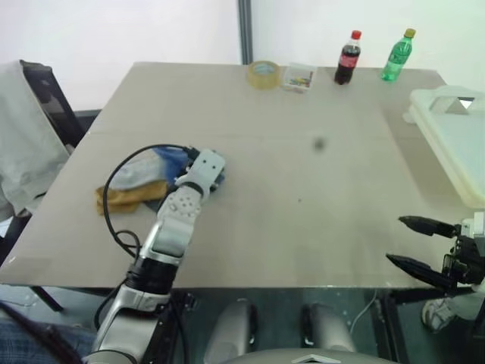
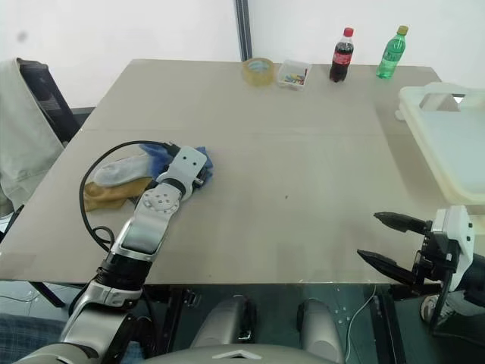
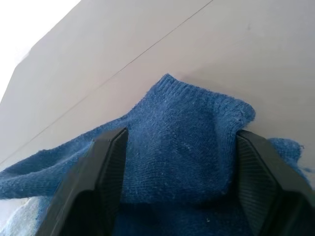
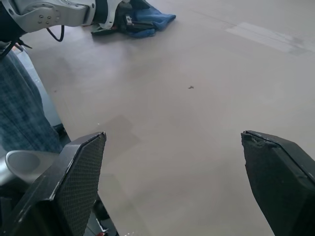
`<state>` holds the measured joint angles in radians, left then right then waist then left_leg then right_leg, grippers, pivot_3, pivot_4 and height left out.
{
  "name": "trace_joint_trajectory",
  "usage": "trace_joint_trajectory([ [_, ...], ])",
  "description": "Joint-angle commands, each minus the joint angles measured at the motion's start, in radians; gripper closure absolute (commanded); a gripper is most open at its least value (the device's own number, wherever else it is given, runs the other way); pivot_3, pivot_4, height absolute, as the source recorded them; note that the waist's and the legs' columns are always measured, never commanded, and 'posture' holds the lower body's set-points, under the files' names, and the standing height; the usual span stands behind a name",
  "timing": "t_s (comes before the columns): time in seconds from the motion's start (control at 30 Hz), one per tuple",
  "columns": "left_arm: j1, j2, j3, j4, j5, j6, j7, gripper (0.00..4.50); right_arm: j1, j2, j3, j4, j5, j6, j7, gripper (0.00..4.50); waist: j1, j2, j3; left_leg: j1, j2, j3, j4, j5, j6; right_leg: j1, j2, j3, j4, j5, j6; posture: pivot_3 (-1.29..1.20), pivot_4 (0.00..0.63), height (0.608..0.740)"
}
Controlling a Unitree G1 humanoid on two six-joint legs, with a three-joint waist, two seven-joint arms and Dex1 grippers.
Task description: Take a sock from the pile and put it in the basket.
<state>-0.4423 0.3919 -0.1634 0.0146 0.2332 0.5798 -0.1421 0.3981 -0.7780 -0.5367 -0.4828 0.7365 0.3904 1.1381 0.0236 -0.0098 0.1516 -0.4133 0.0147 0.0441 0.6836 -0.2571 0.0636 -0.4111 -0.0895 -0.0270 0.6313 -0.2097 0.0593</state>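
My left gripper (image 3: pixel 174 162) stands open astride the blue sock (image 3: pixel 182 142) on the pile (image 1: pixel 140 182); right gripper (image 1: pixel 415 244) wide, empty, nearer the basket (image 1: pixel 455 144)

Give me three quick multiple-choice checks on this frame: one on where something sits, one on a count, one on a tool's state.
1. Where is the basket on the table?
A. at the robot's right edge
B. at the robot's left edge
C. in the middle

2. How many bottles stand along the far edge?
A. one
B. two
C. four

3. How does the left tool stand?
A. shut on a yellow sock
B. raised high above the table
C. open, its fingers either side of the blue sock

Answers: 1 A, the off-white basket lies beside the right arm. 2 B, a cola bottle and a green bottle. 3 C, the left wrist view shows a finger at each side of the blue fold.
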Motion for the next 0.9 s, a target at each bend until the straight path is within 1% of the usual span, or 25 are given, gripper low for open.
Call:
trace_joint_trajectory([
  [0.03, -0.02, -0.014, 0.034, 0.028, 0.003, -0.011, 0.017, 1.38, 0.007, 0.005, -0.019, -0.017, 0.012, -0.014, 0.003, 0.0, 0.001, 0.0, 0.0, 0.0, 0.0, 0.0, 0.0, 0.0, 0.0, 0.0, 0.0, 0.0, 0.0, 0.0, 0.0, 0.0, 0.15, 0.74],
  [0.33, -0.047, -0.012, 0.048, 0.059, 0.039, -0.074, 0.053, 1.38, 0.011, 0.014, -0.007, -0.015, 0.005, -0.024, -0.001, 0.0, 0.0, -0.002, 0.001, -0.001, 0.0, 0.0, 0.0, 0.0, 0.0, 0.0, 0.0, 0.0, 0.0, 0.0, 0.0, 0.0, 0.15, 0.74],
  [0.43, -0.049, -0.015, 0.051, 0.064, 0.047, -0.088, 0.061, 2.23, 0.008, 0.016, -0.001, -0.011, 0.0, -0.027, 0.001, 0.0, 0.001, -0.002, 0.002, -0.001, 0.0, 0.0, 0.0, 0.0, 0.0, -0.001, 0.0, 0.0, 0.0, 0.0, 0.0, 0.0, 0.15, 0.74],
  [0.57, -0.063, -0.027, 0.055, 0.063, 0.052, -0.107, 0.073, 4.19, 0.006, 0.016, 0.005, -0.009, 0.0, -0.028, 0.002, 0.0, 0.002, -0.004, 0.002, -0.001, 0.0, 0.0, 0.0, 0.0, 0.0, -0.001, 0.0, 0.0, -0.001, 0.0, 0.0, 0.0, 0.15, 0.74],
  [0.6, -0.068, -0.028, 0.053, 0.059, 0.055, -0.113, 0.075, 4.48, 0.003, 0.016, 0.007, -0.009, 0.001, -0.027, 0.002, 0.0, 0.002, -0.004, 0.002, -0.001, 0.0, 0.0, 0.0, 0.0, 0.0, -0.001, 0.0, 0.0, -0.001, 0.0, 0.0, 0.0, 0.15, 0.74],
  [0.9, -0.087, -0.034, 0.039, 0.041, 0.055, -0.14, 0.058, 4.48, -0.007, 0.022, 0.026, -0.006, -0.006, -0.033, -0.001, 0.0, 0.006, -0.004, 0.003, -0.002, 0.0, 0.0, 0.0, 0.0, 0.0, -0.001, -0.001, 0.0, -0.001, 0.0, 0.0, 0.0, 0.15, 0.74],
])
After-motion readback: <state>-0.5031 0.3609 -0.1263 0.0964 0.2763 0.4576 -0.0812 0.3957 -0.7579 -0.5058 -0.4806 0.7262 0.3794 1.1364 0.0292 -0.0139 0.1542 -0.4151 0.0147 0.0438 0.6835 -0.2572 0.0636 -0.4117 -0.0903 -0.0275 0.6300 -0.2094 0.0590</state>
